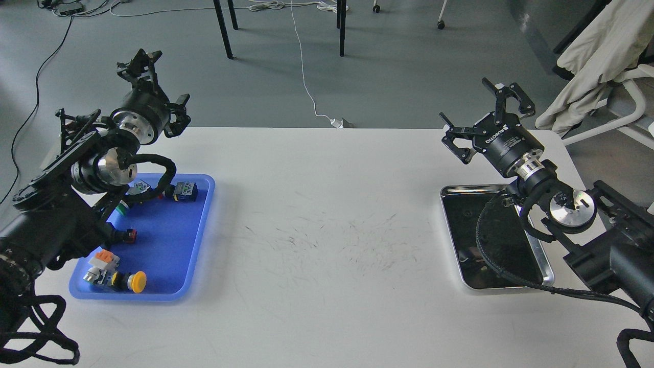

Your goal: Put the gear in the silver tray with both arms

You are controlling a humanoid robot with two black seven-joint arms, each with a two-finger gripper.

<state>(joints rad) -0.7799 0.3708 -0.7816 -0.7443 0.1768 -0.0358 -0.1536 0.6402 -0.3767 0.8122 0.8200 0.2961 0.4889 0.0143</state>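
The silver tray lies at the table's right, its far right corner hidden under my right arm; what shows of its dark base is bare. The gear is several push-button parts in a blue tray at the left: a yellow button, an orange-and-white part, a dark blue part. My left gripper is open and empty, raised above the blue tray's far end. My right gripper is open and empty, raised above the silver tray's far edge.
The white table carries faint scuff marks at its middle. Beyond its far edge are chair legs, a white cable on the floor and a cloth-draped chair at the far right.
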